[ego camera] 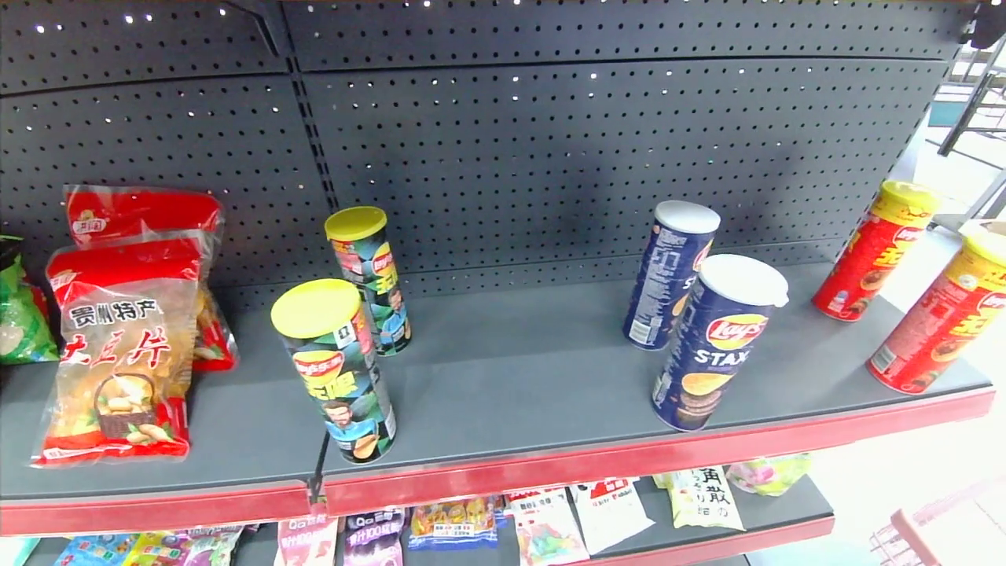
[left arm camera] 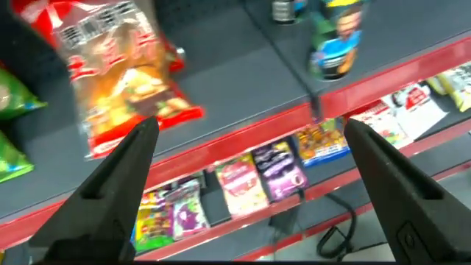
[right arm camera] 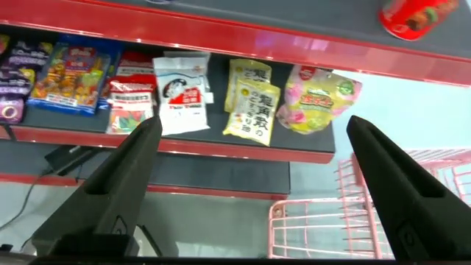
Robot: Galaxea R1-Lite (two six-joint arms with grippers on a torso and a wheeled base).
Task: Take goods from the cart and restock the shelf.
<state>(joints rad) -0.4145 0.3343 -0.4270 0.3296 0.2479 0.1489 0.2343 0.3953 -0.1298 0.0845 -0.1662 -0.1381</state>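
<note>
from here i see the left gripper with its two black fingers spread wide and nothing between them. it hangs in front of the red-lipped grey metal shelf. beyond it on the shelf stand a red-and-clear plastic snack bag and a dark printed cardboard can with a yellow lid, both well apart from the jaws.

the right gripper is also spread wide and empty, out in front of the lower shelf's small packets, with the pink wire cart near one finger.

on the shelf i count six upright cans:
- two dark yellow-lidded cans
- two navy cans with white lids
- two red cans with yellow lids

there are two of the red-and-clear bags, one behind the other, and a green bag beside them.
</note>
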